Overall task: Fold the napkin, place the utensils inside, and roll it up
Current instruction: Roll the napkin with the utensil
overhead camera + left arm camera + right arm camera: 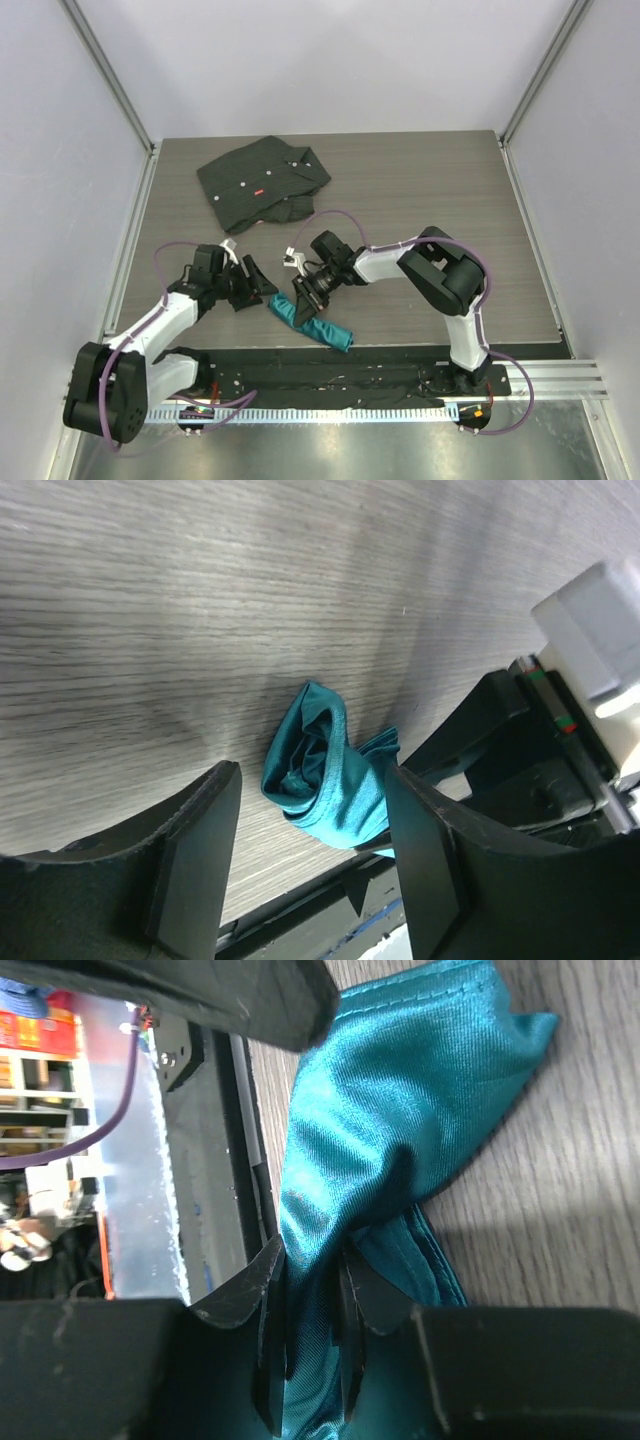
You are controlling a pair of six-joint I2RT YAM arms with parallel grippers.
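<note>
Grey wooden table (430, 190) below; the teal napkin (312, 320) lies rolled at lower centre of the overhead view. My right claw (310, 1270) pinches its cloth, and my left claw (310, 775) gapes near its end. Tugging could unravel the roll. I see no fork.
</note>
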